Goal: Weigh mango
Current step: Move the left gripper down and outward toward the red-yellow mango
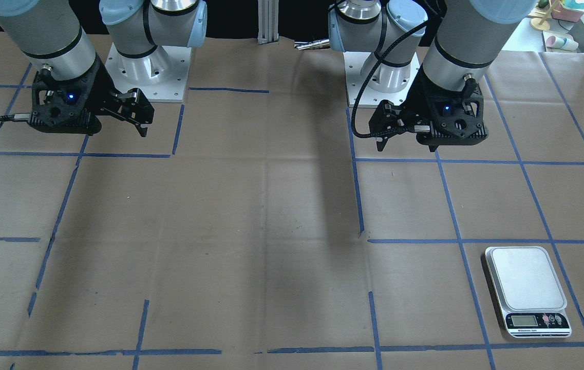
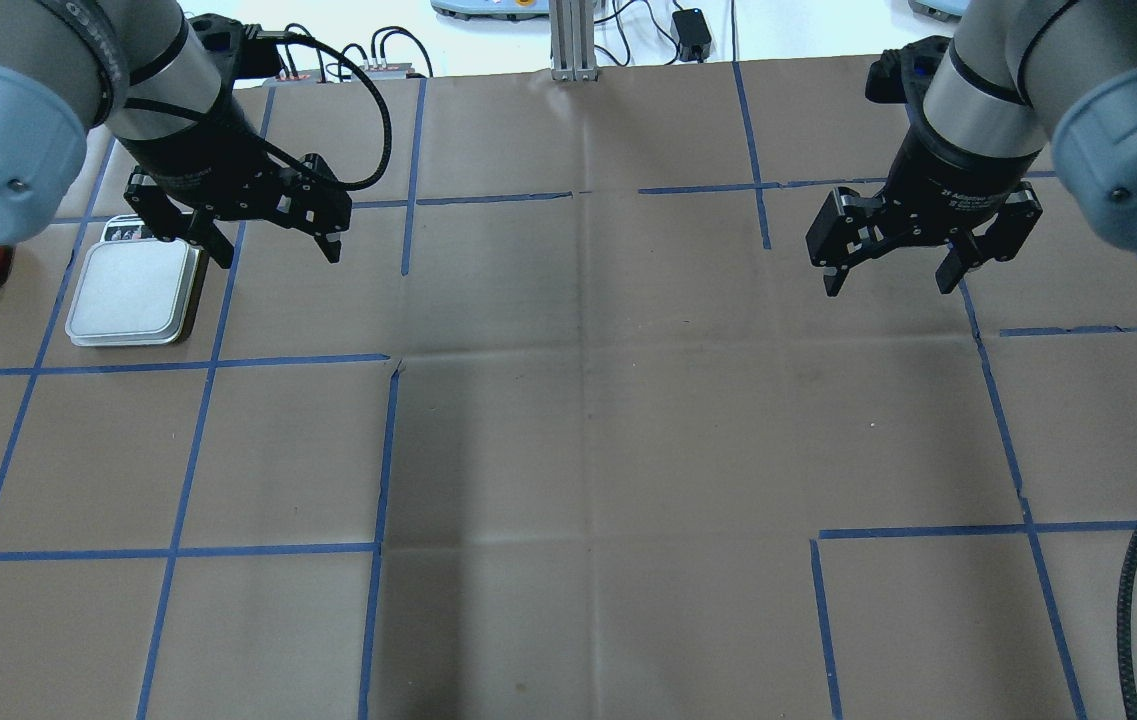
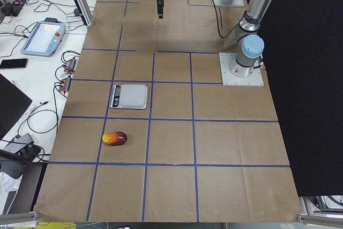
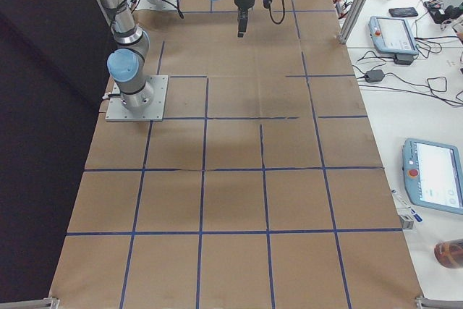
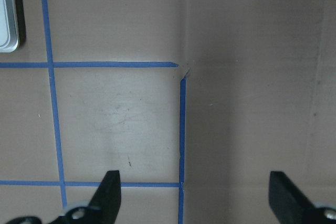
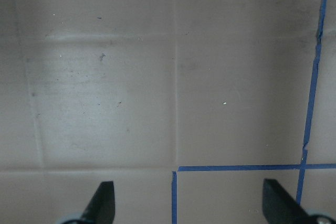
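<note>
Nearest your left-end camera, the mango [image 3: 114, 138] lies on its side on the bench [image 3: 171, 186] with nothing touching it, which I judge leaves room for a grasp from above; just past it sits the kitchen scale [image 3: 128, 95], its plate bare, so it looks ready to take the fruit; further on, the left hand [image 2: 278, 252] hangs above the bench beside the scale, spread wide and holding nothing, likely poised to start; farthest, the right hand [image 2: 888, 283] hangs likewise, wide apart and empty. From the left hand, the mango lies outward past the scale, toward the bench's left end, well apart from it.
</note>
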Available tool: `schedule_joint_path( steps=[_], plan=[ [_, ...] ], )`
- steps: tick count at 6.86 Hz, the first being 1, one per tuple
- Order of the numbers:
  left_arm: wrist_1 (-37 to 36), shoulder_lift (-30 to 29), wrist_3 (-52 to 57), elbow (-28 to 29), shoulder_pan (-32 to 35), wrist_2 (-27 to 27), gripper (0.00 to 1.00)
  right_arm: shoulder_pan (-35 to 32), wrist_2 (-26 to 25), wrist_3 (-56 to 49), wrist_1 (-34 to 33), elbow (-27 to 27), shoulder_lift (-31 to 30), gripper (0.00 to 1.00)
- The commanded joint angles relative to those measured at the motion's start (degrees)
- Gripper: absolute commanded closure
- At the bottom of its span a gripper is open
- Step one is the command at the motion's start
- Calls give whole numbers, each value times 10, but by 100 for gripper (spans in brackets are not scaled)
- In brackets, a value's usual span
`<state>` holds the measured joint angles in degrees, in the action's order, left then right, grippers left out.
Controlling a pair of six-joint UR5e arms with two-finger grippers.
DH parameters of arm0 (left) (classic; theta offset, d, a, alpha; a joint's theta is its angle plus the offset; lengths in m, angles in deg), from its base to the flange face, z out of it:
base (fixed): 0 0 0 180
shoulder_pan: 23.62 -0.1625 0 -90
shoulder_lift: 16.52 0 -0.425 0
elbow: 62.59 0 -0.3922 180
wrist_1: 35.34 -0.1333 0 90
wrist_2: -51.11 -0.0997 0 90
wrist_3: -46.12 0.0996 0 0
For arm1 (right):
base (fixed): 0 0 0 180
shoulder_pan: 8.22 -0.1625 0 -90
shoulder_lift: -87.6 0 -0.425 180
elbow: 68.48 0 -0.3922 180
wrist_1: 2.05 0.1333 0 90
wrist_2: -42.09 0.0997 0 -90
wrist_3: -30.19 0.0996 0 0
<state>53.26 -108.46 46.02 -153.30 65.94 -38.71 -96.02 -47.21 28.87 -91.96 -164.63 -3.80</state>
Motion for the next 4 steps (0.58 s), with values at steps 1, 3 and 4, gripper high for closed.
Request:
schedule_joint_path(
  steps=[1,3,4],
  plan=[
    [-2,0,3,2,-1,0,1,0,0,0,0,0,0,0],
    [-1,0,10,6,-4,1,1,0,0,0,0,0,0,0],
    [-2,-3,12,10,-10,1,1,0,0,0,0,0,0,0]
  ],
)
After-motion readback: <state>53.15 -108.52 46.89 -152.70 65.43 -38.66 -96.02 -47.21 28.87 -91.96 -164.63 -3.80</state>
